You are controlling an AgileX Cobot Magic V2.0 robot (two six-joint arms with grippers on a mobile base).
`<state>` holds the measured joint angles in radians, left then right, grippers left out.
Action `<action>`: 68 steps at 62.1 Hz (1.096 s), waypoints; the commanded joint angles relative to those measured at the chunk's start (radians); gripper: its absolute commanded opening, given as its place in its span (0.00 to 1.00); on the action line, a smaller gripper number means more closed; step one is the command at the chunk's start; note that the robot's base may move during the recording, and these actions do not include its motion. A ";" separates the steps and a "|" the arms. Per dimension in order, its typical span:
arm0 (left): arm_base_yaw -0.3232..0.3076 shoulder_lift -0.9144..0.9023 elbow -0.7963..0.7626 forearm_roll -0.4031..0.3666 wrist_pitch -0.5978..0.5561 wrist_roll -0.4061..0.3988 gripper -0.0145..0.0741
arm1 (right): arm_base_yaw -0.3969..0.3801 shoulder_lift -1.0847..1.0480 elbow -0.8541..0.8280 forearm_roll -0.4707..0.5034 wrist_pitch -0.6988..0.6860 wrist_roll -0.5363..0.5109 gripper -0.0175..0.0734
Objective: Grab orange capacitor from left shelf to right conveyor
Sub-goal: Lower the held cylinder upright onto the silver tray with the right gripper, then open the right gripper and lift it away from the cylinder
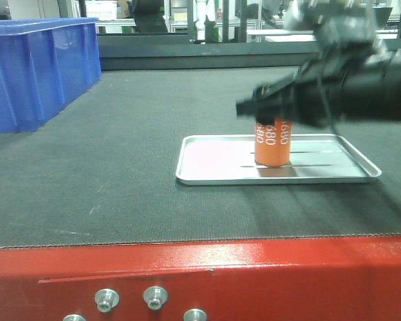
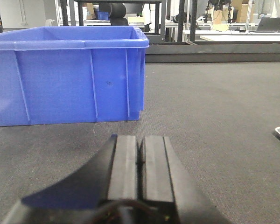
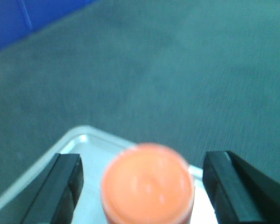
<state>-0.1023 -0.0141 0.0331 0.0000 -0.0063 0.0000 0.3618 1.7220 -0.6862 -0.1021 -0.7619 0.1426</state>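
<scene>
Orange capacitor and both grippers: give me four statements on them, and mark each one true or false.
1. The orange capacitor stands upright on a metal tray. True.
2. The right gripper is clamped on the capacitor. False: its fingers stand apart on either side, with gaps.
3. The left gripper is shut and holds nothing. True.
4. The tray sits inside the blue bin. False: it lies on the black belt, apart from the bin.
</scene>
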 commanded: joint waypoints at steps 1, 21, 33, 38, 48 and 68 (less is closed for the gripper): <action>-0.007 0.010 -0.008 -0.005 -0.084 0.000 0.05 | -0.004 -0.098 -0.028 0.002 -0.095 -0.013 0.88; -0.007 0.010 -0.008 -0.005 -0.084 0.000 0.05 | 0.000 -0.483 -0.028 -0.001 0.357 -0.013 0.46; -0.007 0.010 -0.008 -0.005 -0.084 0.000 0.05 | 0.000 -0.751 -0.028 -0.001 0.667 -0.013 0.27; -0.007 0.010 -0.008 -0.005 -0.084 0.000 0.05 | 0.000 -0.827 -0.028 -0.001 0.708 -0.013 0.27; -0.007 0.010 -0.008 -0.005 -0.084 0.000 0.05 | 0.000 -0.895 -0.028 -0.001 0.710 -0.013 0.27; -0.007 0.010 -0.008 -0.005 -0.084 0.000 0.05 | -0.091 -0.962 -0.017 0.010 0.704 -0.012 0.26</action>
<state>-0.1023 -0.0141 0.0331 0.0000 -0.0063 0.0000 0.3226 0.8078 -0.6803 -0.1002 0.0230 0.1406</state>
